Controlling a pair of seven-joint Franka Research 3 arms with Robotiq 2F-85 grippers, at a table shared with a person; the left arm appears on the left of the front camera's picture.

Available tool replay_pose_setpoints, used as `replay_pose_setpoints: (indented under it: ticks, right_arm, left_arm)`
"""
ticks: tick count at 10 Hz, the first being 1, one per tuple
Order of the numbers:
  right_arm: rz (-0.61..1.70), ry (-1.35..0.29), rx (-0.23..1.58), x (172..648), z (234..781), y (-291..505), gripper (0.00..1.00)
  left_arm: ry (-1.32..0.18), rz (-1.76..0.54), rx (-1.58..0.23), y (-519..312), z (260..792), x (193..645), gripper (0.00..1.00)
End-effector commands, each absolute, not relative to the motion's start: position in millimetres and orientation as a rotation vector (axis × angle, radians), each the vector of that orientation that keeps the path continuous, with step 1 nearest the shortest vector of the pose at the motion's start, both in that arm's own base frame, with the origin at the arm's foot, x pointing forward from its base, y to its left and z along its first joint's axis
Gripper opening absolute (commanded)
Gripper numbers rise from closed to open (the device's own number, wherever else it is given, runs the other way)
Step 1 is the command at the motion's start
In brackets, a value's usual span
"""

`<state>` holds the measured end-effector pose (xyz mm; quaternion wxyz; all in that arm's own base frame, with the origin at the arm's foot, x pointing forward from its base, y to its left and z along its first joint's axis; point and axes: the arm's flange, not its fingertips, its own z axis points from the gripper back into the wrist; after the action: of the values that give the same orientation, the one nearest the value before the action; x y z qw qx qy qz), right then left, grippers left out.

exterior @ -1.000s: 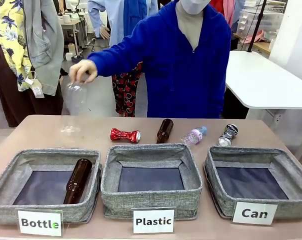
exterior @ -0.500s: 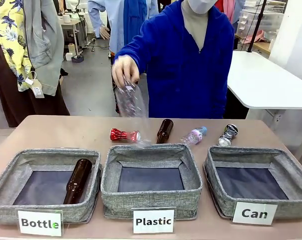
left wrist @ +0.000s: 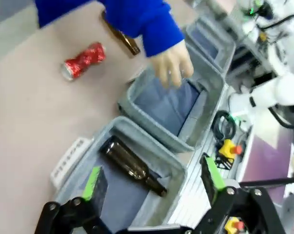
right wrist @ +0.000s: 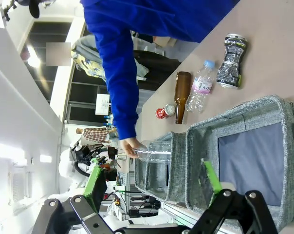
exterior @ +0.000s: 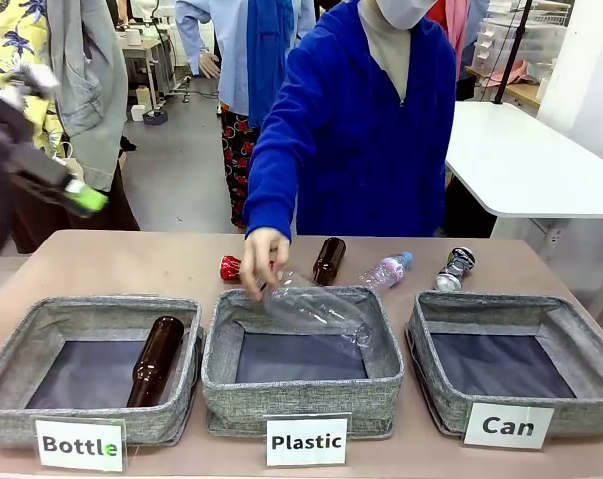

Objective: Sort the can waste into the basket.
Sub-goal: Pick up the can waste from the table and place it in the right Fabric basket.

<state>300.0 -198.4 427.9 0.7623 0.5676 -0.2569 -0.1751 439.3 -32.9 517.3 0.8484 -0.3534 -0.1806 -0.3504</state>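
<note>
The left claw [left wrist: 152, 178] and the right claw [right wrist: 152, 179] are seen wide open and empty, while the red can [exterior: 230, 267] and the silver can [exterior: 455, 269], laid on the table [exterior: 102, 264] at mid-frame respectively behind the Plastic basket and behind the Can basket [exterior: 441, 399] at lower right, are judged light, thin-walled and slippery, best taken across the crushed waist

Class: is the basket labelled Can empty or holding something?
Empty: the Can basket shows bare dark floor; the silver can and red can lie on the table.
</note>
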Motion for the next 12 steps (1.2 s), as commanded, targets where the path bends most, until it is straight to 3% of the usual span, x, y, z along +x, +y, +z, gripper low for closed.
replay_pose_setpoints:
  ticks: [1, 3, 7, 8, 12]
  right_arm:
    - [-0.377, -0.588, 1.253, 304, 430, -199, 1.00]
    - [-0.377, -0.588, 1.253, 304, 430, -199, 1.00]
    - [-0.377, -0.588, 1.253, 304, 430, -199, 1.00]
    - [-0.377, -0.588, 1.253, 304, 430, -199, 1.00]
    - [-0.377, -0.588, 1.253, 304, 430, -199, 1.00]
  left_arm:
    - [-0.244, -0.820, -0.661, -57, 507, 500, 1.00]
    - [-0.258, -0.801, -0.677, -40, 515, 508, 1.00]
    - [-0.434, -0.624, -0.716, 33, 502, 422, 1.00]
    - [-0.438, -0.630, -0.709, 29, 498, 417, 1.00]
    - [-0.358, -0.717, -0.456, -48, 509, 484, 1.00]
